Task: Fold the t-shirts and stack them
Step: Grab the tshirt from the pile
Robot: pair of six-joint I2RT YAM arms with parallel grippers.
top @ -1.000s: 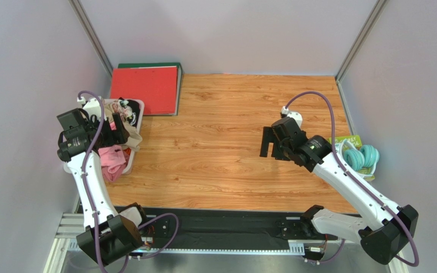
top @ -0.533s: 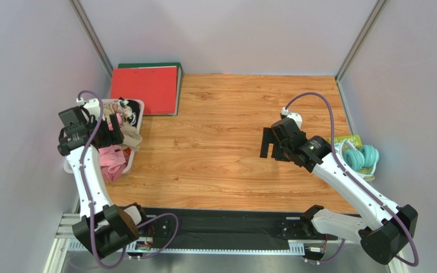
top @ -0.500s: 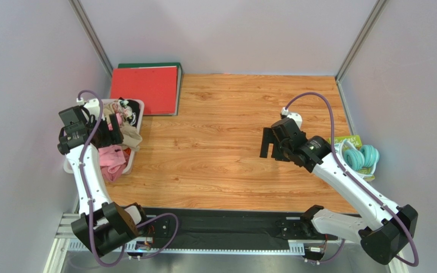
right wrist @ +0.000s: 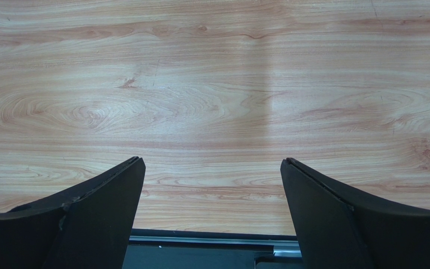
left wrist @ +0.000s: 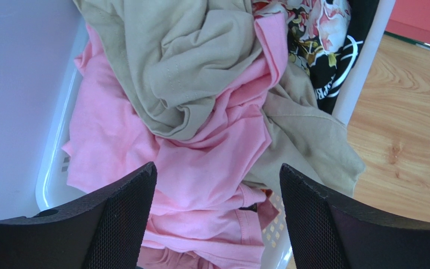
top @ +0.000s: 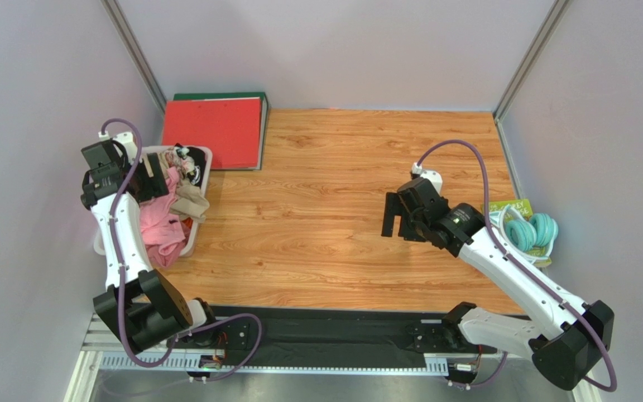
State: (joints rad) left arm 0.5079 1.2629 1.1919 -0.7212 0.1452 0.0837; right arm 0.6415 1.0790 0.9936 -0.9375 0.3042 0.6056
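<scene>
Starting from the near edge, where both arms are bolted, the right arm reaches forward over the bare wood of the surface (top: pixel 316 251). The right tool (top: pixel 393 219) hangs there, right of centre. Its jaws are spread wide with nothing between them, and its wrist view shows wood grain and the dark near edge past the two black fingers (right wrist: pixel 102 210). A pair of teal headphones (top: pixel 531 231) lies at the right edge of the surface, well apart from that tool.

On the left, the arm stands tall along the wall, with the left tool (top: pixel 150 179) above a white basket (top: pixel 205 156) at the left edge of the surface. Its jaws are also wide open and hold nothing. The t-shirts (left wrist: pixel 211 129) lie crumpled together inside this basket. A pink t-shirt (left wrist: pixel 200 168) fills the near part, directly between the spread fingers in the wrist view. A tan t-shirt (left wrist: pixel 189 61) is bunched on top of it, and one fold droops over the basket's right rim toward the wood. At the far end of the basket sits a black garment with a floral print (left wrist: pixel 324 33).

Beyond the basket, in the far left corner, a red binder (top: pixel 214 132) lies flat.
</scene>
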